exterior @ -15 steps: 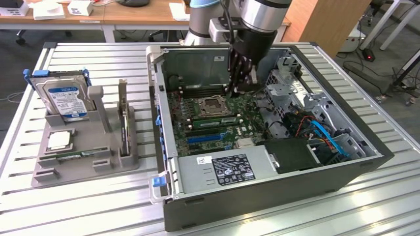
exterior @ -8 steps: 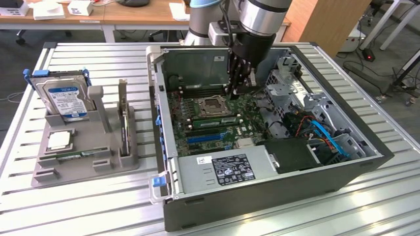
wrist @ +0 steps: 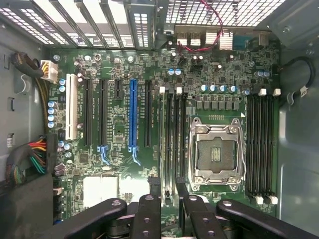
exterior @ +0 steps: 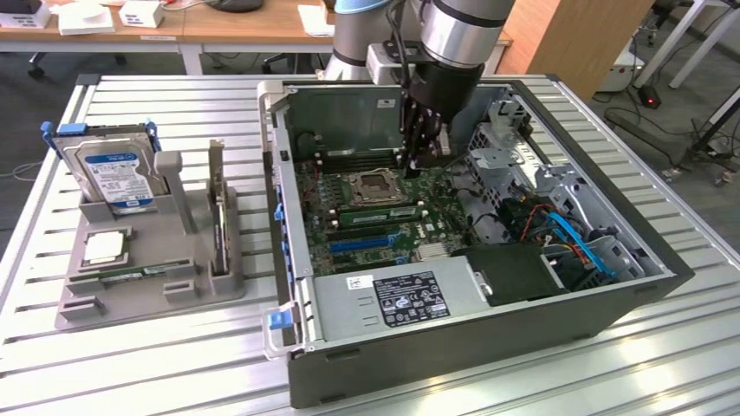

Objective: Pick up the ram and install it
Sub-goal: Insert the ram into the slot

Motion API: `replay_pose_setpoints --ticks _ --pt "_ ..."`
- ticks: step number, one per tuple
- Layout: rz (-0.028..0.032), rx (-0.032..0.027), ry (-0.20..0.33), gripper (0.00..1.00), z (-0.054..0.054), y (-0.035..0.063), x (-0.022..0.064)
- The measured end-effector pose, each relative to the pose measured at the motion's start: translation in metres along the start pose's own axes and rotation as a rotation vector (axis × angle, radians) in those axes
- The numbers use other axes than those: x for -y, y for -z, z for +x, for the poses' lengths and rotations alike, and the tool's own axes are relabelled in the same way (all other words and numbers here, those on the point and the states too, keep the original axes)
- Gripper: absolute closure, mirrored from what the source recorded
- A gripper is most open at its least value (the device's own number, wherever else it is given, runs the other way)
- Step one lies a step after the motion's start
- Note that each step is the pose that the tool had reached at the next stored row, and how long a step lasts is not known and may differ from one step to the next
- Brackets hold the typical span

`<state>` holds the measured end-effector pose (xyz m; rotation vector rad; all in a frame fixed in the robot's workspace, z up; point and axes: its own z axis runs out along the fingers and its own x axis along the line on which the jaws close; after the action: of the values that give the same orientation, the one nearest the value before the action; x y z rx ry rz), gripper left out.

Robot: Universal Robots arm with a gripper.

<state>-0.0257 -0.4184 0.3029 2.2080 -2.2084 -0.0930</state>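
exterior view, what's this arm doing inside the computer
A robot arm's claw hangs inside the open computer case, just over the memory slots beside the empty processor socket. It is not carrying the ram. A hard drive stands in the grey tray on the exterior view's left.

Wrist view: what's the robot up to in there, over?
Fingers open, no ram between them. Hovering over memory slots beside processor socket. Red cable lies away from slots.
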Motion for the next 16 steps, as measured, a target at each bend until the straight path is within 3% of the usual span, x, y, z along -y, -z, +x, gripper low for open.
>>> replay_pose_setpoints --ticks 16 --pt "0.0002 0.0 0.0 0.76 0.0002 -0.0065 -0.0032"
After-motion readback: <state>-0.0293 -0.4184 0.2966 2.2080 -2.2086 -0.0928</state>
